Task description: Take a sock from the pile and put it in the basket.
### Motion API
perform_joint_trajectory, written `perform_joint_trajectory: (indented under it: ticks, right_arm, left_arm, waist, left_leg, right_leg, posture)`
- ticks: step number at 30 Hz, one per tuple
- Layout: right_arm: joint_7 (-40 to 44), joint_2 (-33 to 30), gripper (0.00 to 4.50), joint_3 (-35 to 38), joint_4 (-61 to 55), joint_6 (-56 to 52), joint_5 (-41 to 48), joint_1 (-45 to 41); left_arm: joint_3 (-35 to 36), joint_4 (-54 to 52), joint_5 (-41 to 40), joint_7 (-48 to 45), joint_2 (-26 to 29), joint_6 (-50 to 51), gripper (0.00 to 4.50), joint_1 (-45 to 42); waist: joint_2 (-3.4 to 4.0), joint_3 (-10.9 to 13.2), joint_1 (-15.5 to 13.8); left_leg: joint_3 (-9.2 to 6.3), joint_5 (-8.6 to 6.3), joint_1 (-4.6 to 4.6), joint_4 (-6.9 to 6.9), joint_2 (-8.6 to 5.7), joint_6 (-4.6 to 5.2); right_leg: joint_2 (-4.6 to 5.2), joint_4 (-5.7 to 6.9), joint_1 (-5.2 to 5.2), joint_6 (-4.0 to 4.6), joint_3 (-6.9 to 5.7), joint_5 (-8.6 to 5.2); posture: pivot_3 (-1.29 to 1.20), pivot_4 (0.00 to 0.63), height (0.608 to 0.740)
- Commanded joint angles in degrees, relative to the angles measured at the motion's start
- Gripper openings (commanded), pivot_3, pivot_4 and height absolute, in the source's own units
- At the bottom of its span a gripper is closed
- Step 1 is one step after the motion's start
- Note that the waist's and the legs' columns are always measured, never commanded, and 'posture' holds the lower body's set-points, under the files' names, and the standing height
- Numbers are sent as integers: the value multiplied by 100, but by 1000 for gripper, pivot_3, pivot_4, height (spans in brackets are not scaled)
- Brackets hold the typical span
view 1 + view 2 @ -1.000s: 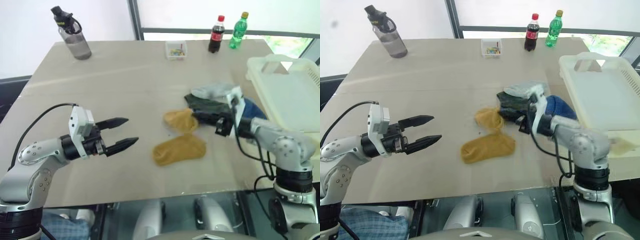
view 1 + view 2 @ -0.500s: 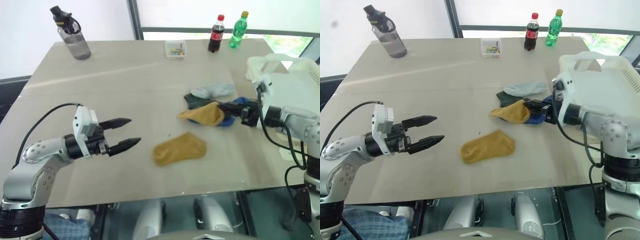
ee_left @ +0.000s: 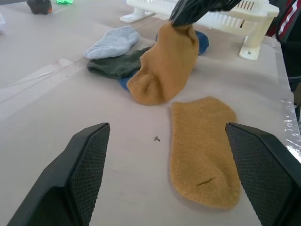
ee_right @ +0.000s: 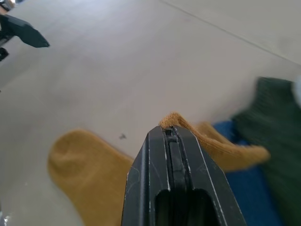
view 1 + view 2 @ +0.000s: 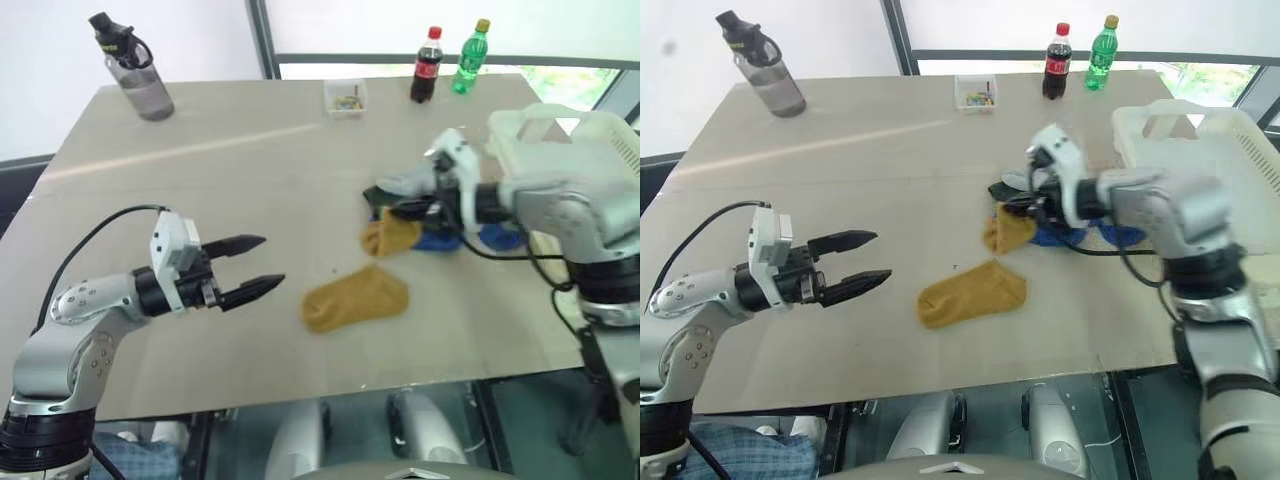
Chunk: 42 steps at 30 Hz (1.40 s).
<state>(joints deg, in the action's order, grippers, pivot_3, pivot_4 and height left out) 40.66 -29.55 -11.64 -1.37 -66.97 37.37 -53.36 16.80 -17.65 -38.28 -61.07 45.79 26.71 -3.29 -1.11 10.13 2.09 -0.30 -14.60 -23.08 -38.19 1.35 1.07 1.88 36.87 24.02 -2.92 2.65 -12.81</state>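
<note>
- Now the right gripper [image 5: 398,211] is clamped on the sock [image 5: 388,237], a mustard-yellow one that hangs from its closed fingers just above the table [image 5: 250,160].
- The hanging sock is beside the pile [image 5: 420,205], where a grey sock [image 3: 112,41], a dark green sock [image 3: 117,65] and blue socks [image 5: 500,237] lie together.
- A second yellow sock [image 5: 355,297] lies flat on the table, nearer the robot.
- The basket [image 5: 580,160] stands at the table's right edge, behind the right arm.
- The left gripper [image 5: 258,268] hovers over the table's left part with its fingers spread, holding nothing.
</note>
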Motion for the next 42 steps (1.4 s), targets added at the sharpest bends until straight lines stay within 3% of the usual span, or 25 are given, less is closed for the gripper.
perform_joint_trajectory:
  ticks: [1,7,8,10,16,24,28,33,38,42]
  right_arm:
    - [-178,548,51,12,137,143,-98,-305]
    - [-905,1659,51,215,689,308,-423,-344]
    - [-1073,1827,279,266,802,408,-523,-325]
    - [-1159,2051,873,323,884,765,-657,-214]
    - [-1368,2327,3758,713,953,1727,-924,41]
    - [-874,1722,3758,809,565,1575,-833,366]
    - [185,593,3758,647,-374,1188,-475,914]
    - [1167,-585,3758,228,-1572,1604,-500,1860]
    - [1200,-512,3758,-126,-2221,2690,-1002,2399]
    - [948,-383,3758,-820,-2134,3408,-1940,2411]
  left_arm:
    - [69,-69,-5,-26,34,-119,4148,-44]
    - [76,-123,-15,7,18,-106,4148,7]
    - [78,-122,-18,8,16,-107,4148,8]
    - [67,-123,-19,17,7,-107,4148,-2]
    - [32,-124,-24,28,-15,-95,4148,-18]
    - [14,-133,-41,23,4,-67,4148,-57]
    - [59,-142,-60,4,44,-50,4148,-20]
    - [93,-143,-70,-7,67,-56,4148,13]
    - [133,-111,-58,-47,89,-83,4148,58]
    - [164,-71,-60,-71,110,-87,4148,53]
  waist:
    - [0,0,2]
    - [-2,-2,-8]
    - [-1,-1,-3]
    - [-1,-1,1]
    - [0,-1,2]
    - [0,-1,13]
    - [1,0,-6]
    - [-1,0,13]
    - [-1,1,47]
    - [-3,0,25]
  left_leg:
    - [-4,0,-7,0,-1,0]
    - [-15,1,-80,-12,-6,-2]
    - [-15,1,-80,-11,-5,-2]
    - [-15,1,-79,-9,-7,-2]
    - [-16,1,-76,-11,-10,-2]
    - [-14,2,-66,-13,-11,-3]
    - [-10,2,-71,-14,-13,-2]
    - [-15,1,-71,-12,-10,-1]
    - [-4,1,-54,-18,-2,-1]
    - [-6,2,-50,-29,-2,-2]
  right_leg:
    - [2,0,4,0,-2,0]
    - [15,28,78,0,-8,3]
    - [15,29,79,0,-9,3]
    - [15,31,81,0,-9,3]
    - [15,41,80,0,-11,3]
    - [11,60,81,2,-9,2]
    - [14,57,82,1,-5,2]
    - [12,47,79,0,-10,0]
    - [-7,66,80,-1,6,-1]
    - [-9,79,77,-1,5,-2]
  posture:
    - [0,150,740]
    - [0,150,740]
    - [0,150,740]
    - [0,150,740]
    - [0,150,740]
    - [0,150,740]
    - [0,150,740]
    - [0,150,740]
    - [0,150,740]
    - [0,150,740]
